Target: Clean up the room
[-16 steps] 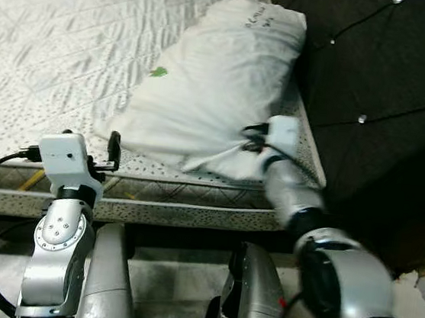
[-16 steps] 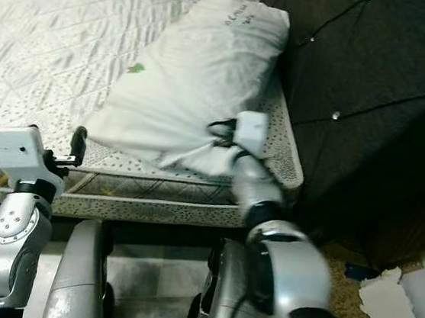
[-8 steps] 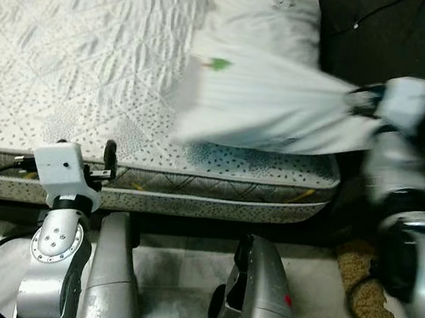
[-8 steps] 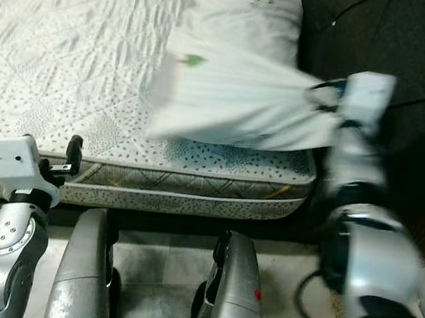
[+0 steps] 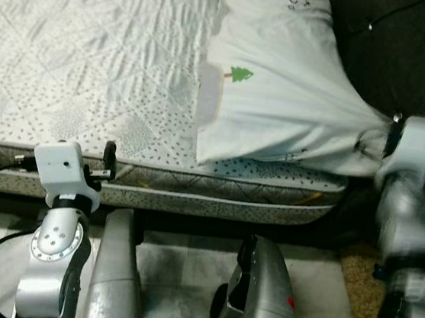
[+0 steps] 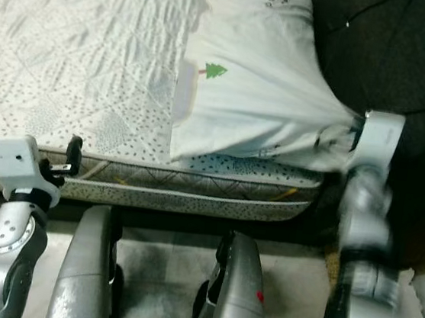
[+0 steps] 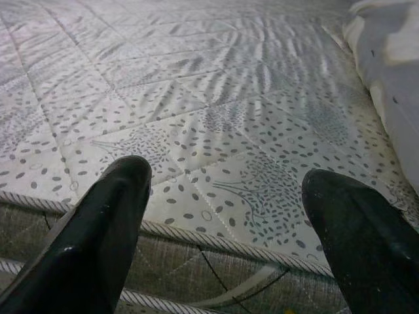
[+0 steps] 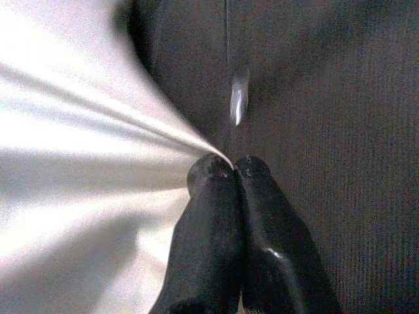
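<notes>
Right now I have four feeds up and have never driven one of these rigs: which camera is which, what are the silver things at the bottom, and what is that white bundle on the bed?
The two wide pictures come from the robot's head, looking down; the silver shapes are its own arms and legs. Before it lies a bed with a bare quilted mattress and, at the right end, a dark tufted headboard. The white bundle is a pillow with a small green tree print.

The other two pictures look along each gripper's black fingers. The right gripper is shut on a corner of the pillow, the cloth pulled taut. The left gripper is open, hovering at the mattress edge, holding nothing.
</notes>
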